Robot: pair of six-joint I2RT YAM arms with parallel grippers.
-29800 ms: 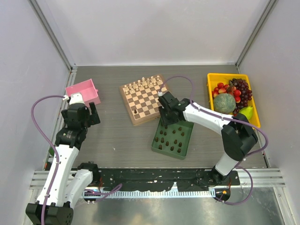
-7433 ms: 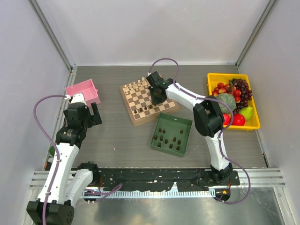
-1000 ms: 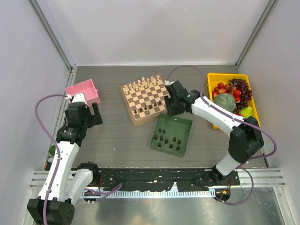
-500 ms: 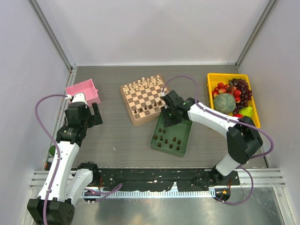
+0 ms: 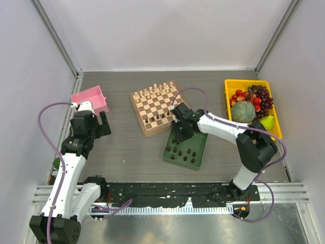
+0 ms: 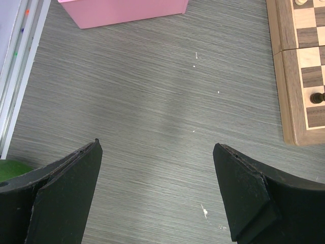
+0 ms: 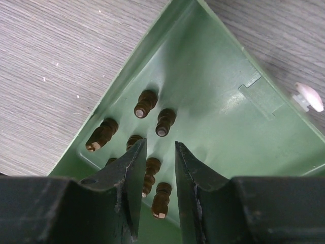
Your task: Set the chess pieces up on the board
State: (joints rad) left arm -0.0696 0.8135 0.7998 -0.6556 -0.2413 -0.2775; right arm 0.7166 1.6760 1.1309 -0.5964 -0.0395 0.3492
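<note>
The right gripper [image 7: 158, 144] hangs over the green tray [image 7: 223, 101], jaws narrowly parted and apparently holding nothing. The chess pieces [image 7: 145, 103] lie under and just ahead of its fingertips, with the board [image 5: 156, 108] nearby. Centre on one piece — neighbours crowd close — then descend straight. The left gripper [image 6: 157, 145] gapes, empty.

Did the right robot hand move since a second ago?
Yes. The right gripper left the board's right edge, moved toward the arm bases, and now hangs over the green tray.
</note>
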